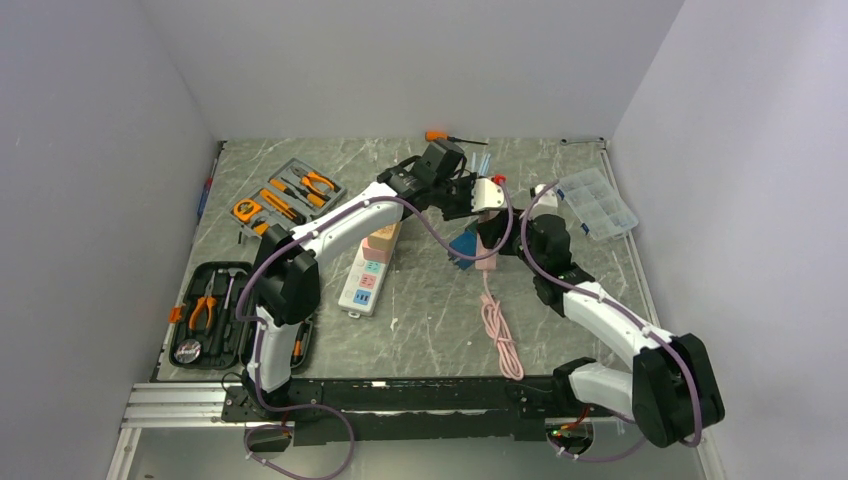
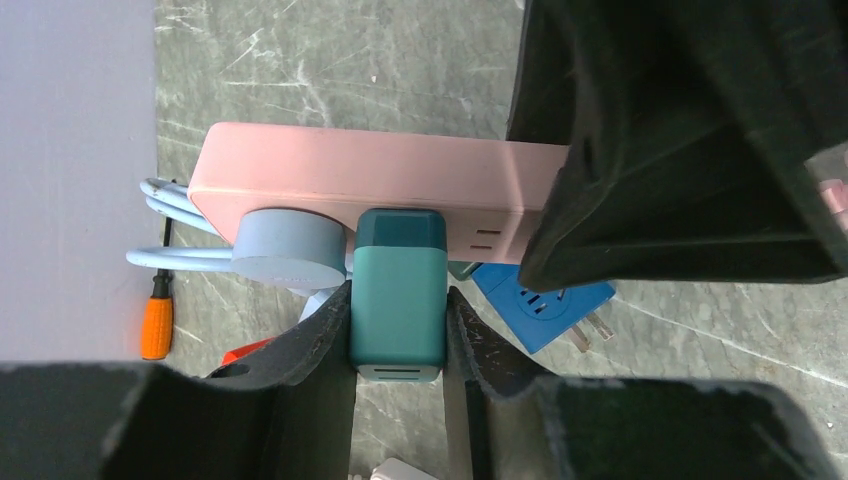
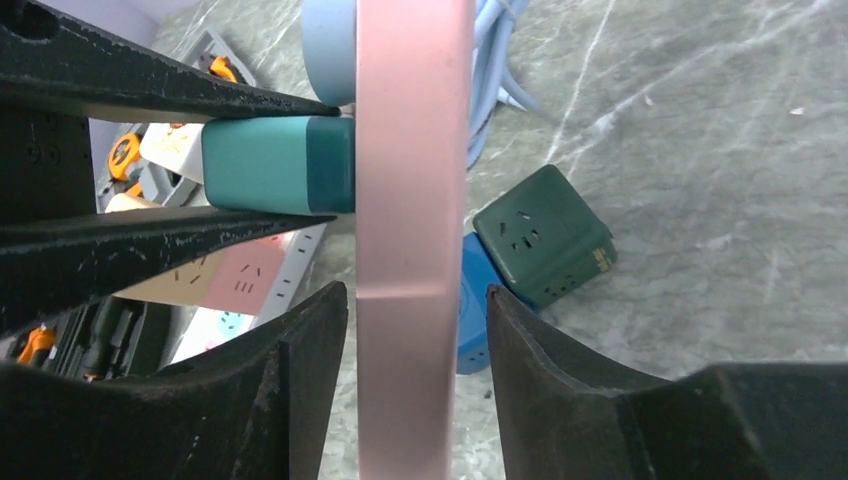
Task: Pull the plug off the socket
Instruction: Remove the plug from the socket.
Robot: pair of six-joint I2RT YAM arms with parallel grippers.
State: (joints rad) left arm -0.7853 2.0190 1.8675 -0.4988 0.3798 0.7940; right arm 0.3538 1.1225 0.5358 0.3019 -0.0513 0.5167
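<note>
A teal plug [image 2: 398, 290] sits in the side of a pink socket strip [image 2: 380, 170], next to a round light-blue plug [image 2: 287, 245]. My left gripper [image 2: 398, 305] is shut on the teal plug, one finger on each side. In the right wrist view the strip [image 3: 415, 200] stands edge-on between my right gripper's [image 3: 415, 290] fingers, with a narrow gap at each tip, and the teal plug [image 3: 270, 165] sticks out to the left. In the top view both grippers meet at the strip [image 1: 487, 262] in the table's middle back.
A blue cube adapter [image 3: 470, 310] and a green cube adapter [image 3: 545, 235] lie under the strip. A white multi-coloured power strip [image 1: 368, 275] lies left of it. Tool trays [image 1: 285, 195] [image 1: 215, 315] are at the left, a clear organiser box [image 1: 598, 203] at the back right, the pink cord [image 1: 500, 335] in front.
</note>
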